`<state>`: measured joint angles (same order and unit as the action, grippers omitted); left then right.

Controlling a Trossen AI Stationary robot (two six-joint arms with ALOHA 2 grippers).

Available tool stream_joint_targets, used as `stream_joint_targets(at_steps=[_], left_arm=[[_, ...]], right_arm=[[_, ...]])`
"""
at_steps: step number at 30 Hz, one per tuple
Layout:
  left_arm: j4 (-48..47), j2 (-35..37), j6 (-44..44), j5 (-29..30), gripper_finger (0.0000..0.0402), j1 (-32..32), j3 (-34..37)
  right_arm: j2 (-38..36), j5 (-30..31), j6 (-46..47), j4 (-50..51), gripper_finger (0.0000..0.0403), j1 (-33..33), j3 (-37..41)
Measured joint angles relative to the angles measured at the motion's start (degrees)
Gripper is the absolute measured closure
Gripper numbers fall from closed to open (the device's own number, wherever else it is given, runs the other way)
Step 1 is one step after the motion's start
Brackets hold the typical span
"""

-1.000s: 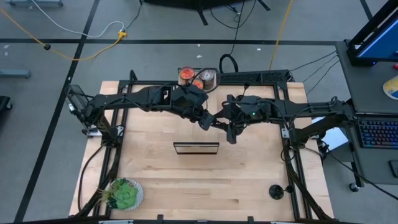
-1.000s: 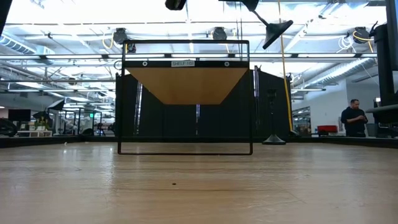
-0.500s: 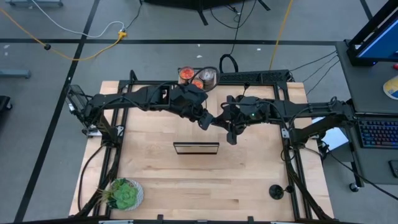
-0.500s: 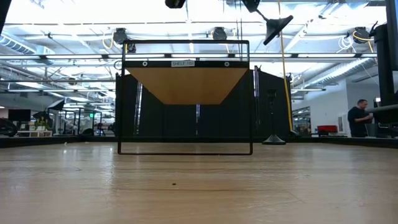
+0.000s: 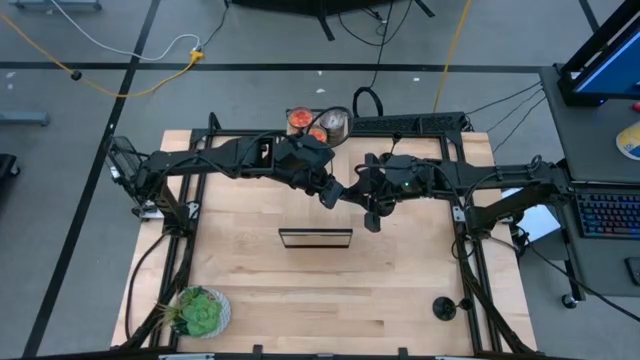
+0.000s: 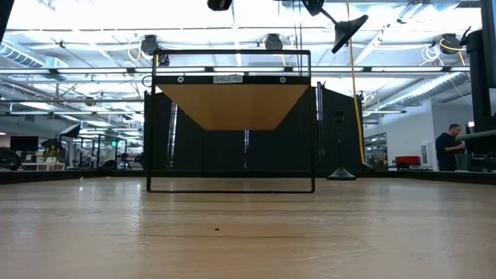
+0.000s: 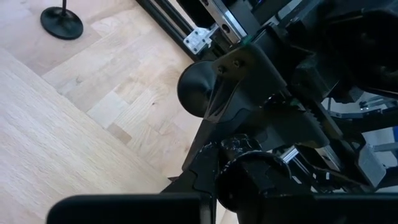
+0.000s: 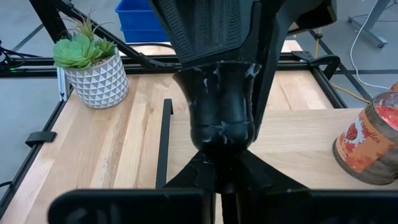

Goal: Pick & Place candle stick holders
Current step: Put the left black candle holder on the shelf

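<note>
One black candle stick holder (image 8: 217, 106) hangs in the air above the table's middle, between my two grippers. Its round base (image 6: 349, 29) is tilted and sticks out beside my right gripper (image 5: 358, 196). My left gripper (image 5: 333, 195) meets it from the table's left, and my right gripper is shut on it while the left one is opening. A second candle stick holder (image 5: 443, 307) stands upright on its round base near the table's front right corner and also shows as a holder (image 7: 61, 22) in the left wrist view. My left gripper is at the holder's cup end (image 8: 214, 71), coming from the table's left and slanting down. My right gripper hides much of the contact. The holder is clear of the table. My right gripper pinches the holder just below the cup (image 8: 217, 152), where it narrows into the stem, between its two fingers (image 8: 186, 180). It comes nearly level from the table's right. The base (image 7: 198, 90) juts out tilted beside the fingers.
A small black wire shelf (image 5: 315, 238) with a wooden top stands in the table's middle, under the grippers. Jars (image 5: 300, 121) with red contents sit at the far edge. A potted succulent (image 5: 200, 312) stands at the near left corner.
The held holder's base has swung up a little in the low view. Both arms have stayed in place.
</note>
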<state>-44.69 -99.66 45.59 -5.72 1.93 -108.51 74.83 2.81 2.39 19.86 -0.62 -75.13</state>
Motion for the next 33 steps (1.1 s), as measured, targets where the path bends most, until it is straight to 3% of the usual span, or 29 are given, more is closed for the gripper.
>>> stream_joint_targets(at_steps=[17,27,33], left_arm=[[1.5,0.0,-1.9,1.4,0.0355,0.6,0.1],[-2.2,0.7,-3.9,1.3,0.0253,1.3,0.1],[-6.3,3.0,-4.7,1.1,0.0230,2.3,0.2]], right_arm=[[-0.1,0.4,0.3,0.2,0.0389,0.1,0.0],[-0.1,0.2,0.3,0.3,0.0389,0.1,-0.1],[-0.1,0.8,0.3,1.3,0.0390,0.1,-0.1]])
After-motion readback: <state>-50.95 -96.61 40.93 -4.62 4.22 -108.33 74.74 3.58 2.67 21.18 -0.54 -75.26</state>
